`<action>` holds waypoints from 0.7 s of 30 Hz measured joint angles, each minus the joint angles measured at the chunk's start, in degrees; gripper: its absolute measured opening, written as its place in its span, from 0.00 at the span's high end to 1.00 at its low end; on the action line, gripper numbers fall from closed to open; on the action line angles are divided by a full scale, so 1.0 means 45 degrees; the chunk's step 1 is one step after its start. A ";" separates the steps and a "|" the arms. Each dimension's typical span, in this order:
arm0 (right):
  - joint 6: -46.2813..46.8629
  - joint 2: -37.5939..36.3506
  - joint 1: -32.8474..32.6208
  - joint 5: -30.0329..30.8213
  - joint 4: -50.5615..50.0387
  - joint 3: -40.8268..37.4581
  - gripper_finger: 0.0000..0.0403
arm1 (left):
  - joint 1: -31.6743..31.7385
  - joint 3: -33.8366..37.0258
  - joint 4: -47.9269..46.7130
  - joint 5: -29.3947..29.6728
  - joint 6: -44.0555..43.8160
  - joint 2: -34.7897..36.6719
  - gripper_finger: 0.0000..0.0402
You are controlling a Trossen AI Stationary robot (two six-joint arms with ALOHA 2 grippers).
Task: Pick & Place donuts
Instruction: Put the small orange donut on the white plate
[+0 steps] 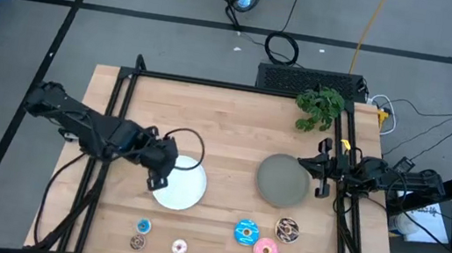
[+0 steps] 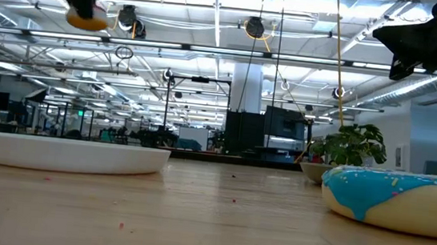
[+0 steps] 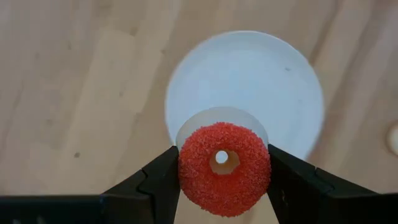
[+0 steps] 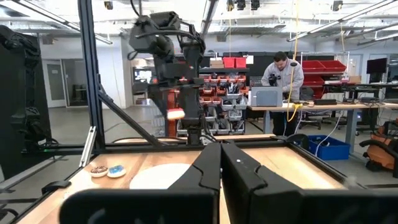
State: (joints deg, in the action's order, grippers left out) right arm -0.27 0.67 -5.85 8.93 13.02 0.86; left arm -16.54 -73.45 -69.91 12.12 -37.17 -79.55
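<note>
My left gripper (image 3: 222,167) hangs above the white plate (image 3: 245,87), shut on the tiny red donut (image 3: 224,171); in the high view it is over the plate's left edge (image 1: 159,170). On the table near the front edge lie the tiny blue (image 1: 143,226), tiny brown (image 1: 137,241) and pale pink (image 1: 179,247) donuts. Farther right are the larger blue (image 1: 246,231), brown sprinkled (image 1: 287,230) and pink (image 1: 265,252) donuts. My right gripper (image 4: 221,168) waits shut at the table's right edge (image 1: 324,167), beside the grey plate (image 1: 282,179). My left gripper pinches the tiny red donut between its two fingers, one on each side of the ring's outer rim (image 3: 181,171). The fingers point down from above. The donut is lifted clear, well above the white plate (image 2: 63,152), with its hole facing the wrist camera.
A green plant (image 1: 319,107) stands at the table's far right corner. A black frame runs along the table's edges (image 1: 240,86). Bare wood lies between the two plates and along the far side. A person (image 4: 286,71) stands at a bench in the room beyond.
</note>
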 joint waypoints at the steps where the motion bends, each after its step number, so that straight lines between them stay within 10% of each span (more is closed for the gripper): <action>1: 0.0005 0.0000 0.0000 0.0000 -0.0001 -0.0001 1.00 | 0.0206 0.0012 0.0053 0.0039 0.0280 -0.0024 0.48; 11: 0.0003 0.0000 0.0002 0.0000 -0.0001 -0.0005 1.00 | 0.1475 0.2270 0.4806 -0.1007 0.4318 -0.0110 0.48; 21: -0.0083 0.0000 0.0005 0.0008 0.0004 -0.0002 1.00 | 0.2548 0.4689 0.6600 -0.1593 0.2978 -0.0117 0.48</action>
State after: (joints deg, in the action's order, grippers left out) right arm -0.64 0.67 -5.82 8.97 13.04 0.86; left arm -5.07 -52.35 -40.21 4.95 -23.76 -80.07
